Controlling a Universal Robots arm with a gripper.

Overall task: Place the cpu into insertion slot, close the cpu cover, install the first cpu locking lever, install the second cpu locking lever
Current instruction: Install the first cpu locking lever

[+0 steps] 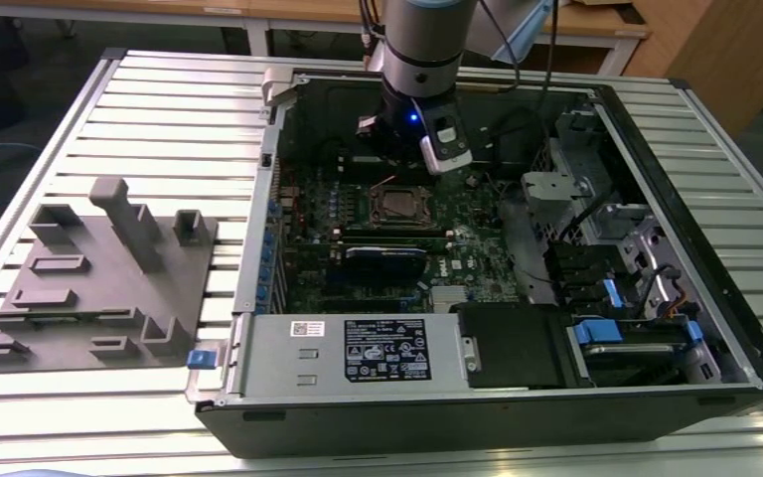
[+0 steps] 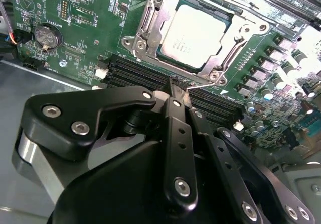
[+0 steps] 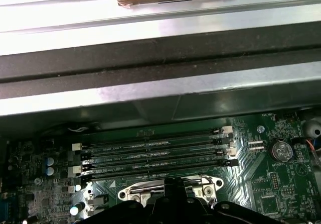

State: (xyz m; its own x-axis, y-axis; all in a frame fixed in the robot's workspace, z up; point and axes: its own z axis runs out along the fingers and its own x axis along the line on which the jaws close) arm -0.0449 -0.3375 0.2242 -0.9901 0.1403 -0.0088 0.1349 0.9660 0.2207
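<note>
Holding my pincer [image 2: 173, 83] pinched shut, I see the cpu [image 2: 193, 35] just past its tip, lying under the closed cpu cover [image 2: 145, 25]. I think the locking step is on; it needs a gentle push.

Exterior view high over case [image 1: 488, 422]; wrist views near motherboard [image 2: 85, 48] [image 3: 281, 184]

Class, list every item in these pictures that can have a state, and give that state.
cpu: seated, metal top up.
cover: down around the cpu.
end effector: shut, tip beside the cover's edge.
memory slots: empty.
case: open, inside exposed.
</note>
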